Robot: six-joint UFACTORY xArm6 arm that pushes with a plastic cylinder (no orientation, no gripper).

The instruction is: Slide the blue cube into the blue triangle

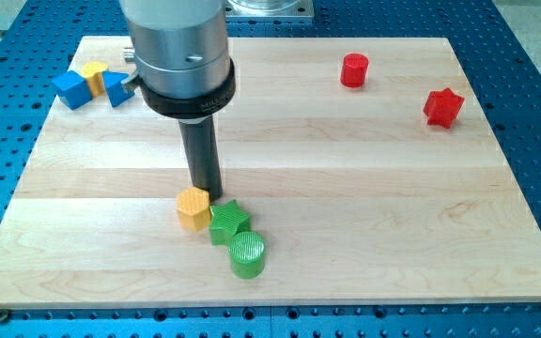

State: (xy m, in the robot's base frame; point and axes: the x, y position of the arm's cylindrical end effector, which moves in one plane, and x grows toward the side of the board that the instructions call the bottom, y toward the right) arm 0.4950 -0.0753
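The blue cube [69,89] sits at the board's upper left corner. A yellow block [94,74] stands between it and the blue triangle [117,87], touching both. My tip [207,192] is near the board's middle, far below and right of the blue blocks. It is just behind the orange hexagonal block [193,207].
A green star [228,222] and a green cylinder [247,254] sit right of the orange block, near the view's bottom. A red cylinder [353,70] and a red star [442,107] lie at the upper right. The wooden board [364,207] lies on a blue perforated table.
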